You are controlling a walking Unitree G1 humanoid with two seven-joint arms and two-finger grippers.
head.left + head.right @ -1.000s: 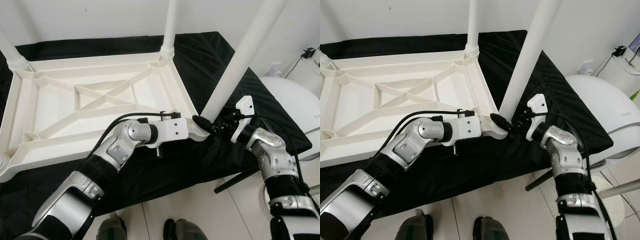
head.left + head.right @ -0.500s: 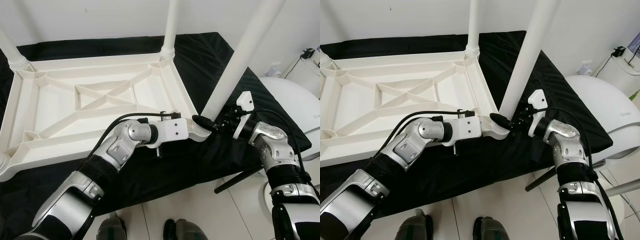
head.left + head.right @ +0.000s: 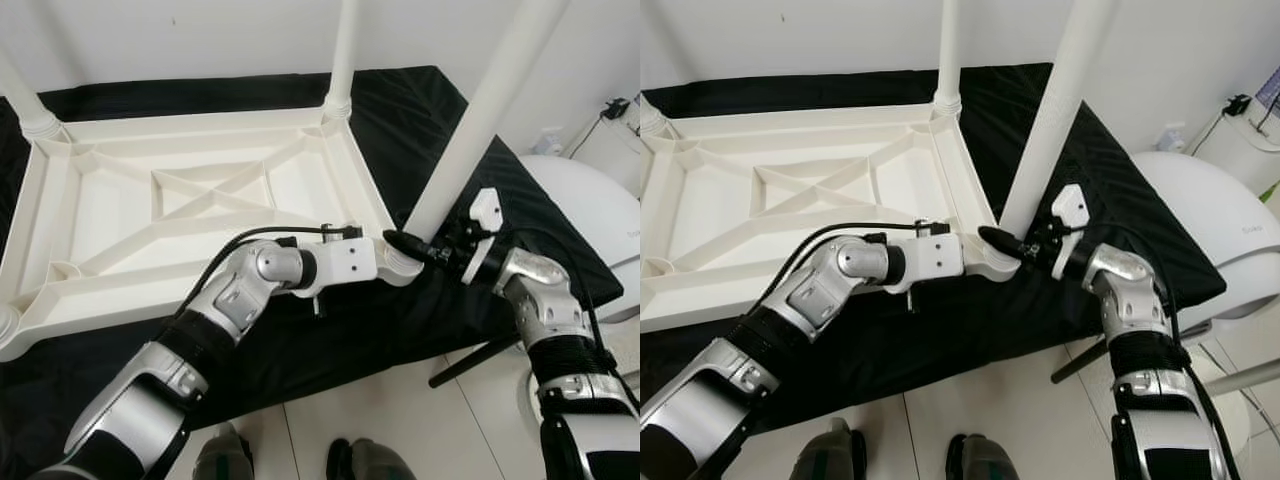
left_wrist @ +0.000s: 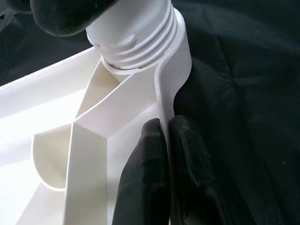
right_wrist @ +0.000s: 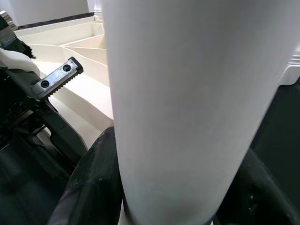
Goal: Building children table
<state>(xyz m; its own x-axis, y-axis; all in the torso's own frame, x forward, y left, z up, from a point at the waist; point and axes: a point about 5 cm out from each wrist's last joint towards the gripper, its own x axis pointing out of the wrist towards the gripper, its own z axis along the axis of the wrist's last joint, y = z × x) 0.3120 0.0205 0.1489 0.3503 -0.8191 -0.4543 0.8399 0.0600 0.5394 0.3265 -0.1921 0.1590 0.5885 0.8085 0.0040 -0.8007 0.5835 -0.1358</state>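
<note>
— While it lay upside down on the black cloth (image 3: 400, 330), how did the white plastic children's table (image 3: 180, 215) look?
— Ribbed underneath, with a diagonal cross in the middle. A far white leg (image 3: 343, 50) stood in its corner socket, and the thick white tubular leg (image 3: 480, 110) rose from the near right corner socket (image 4: 136, 42), its thread showing.
— And the grippers?
— The left gripper (image 4: 164, 159) pinched the table's rim beside that socket, fingers closed on the thin edge. The right gripper (image 3: 425, 250) clasped the thick leg's base, a black finger (image 5: 89, 187) on either side.
— Anything cut off?
— Both legs' tops ran out of view, and the left arm hid part of the near rim.
— Around it?
— A white rounded appliance (image 3: 590, 215) stood right of the cloth, a pale tiled floor (image 3: 400, 420) near.
</note>
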